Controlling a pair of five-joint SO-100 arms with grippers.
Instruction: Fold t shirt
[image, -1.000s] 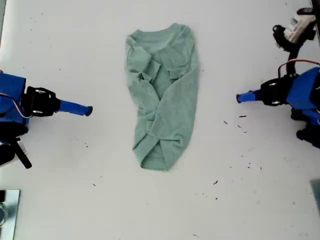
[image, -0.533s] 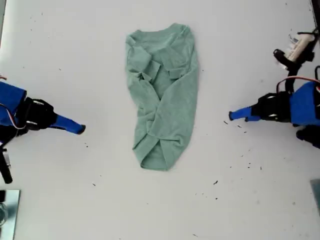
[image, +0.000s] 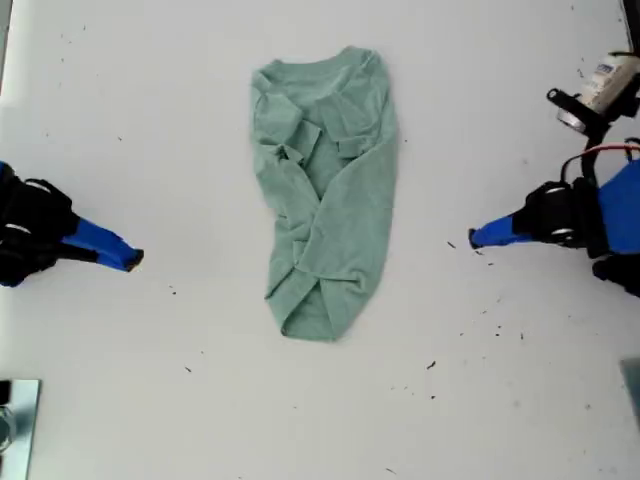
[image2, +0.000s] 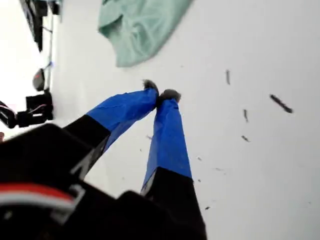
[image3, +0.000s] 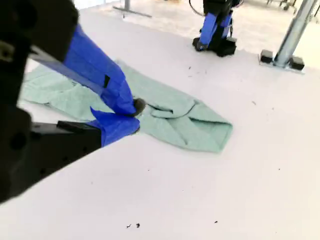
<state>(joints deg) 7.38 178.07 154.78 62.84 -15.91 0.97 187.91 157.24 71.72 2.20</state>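
The t shirt (image: 325, 190) lies mid-desk (image: 150, 100), sides already folded in, neck at the exterior view's top. First gripper (image: 478, 240) & second gripper (image: 133, 260) – jaws closed, empty, well apart from it. Risk: the loose hem flaps could spring open if grabbed off-centre.

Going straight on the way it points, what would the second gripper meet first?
My second gripper would likely meet the pale sage-green t-shirt first, near its lower end in the exterior view.

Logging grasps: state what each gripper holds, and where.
Nothing: my first gripper and my second gripper are shut and empty, apart from the t shirt.
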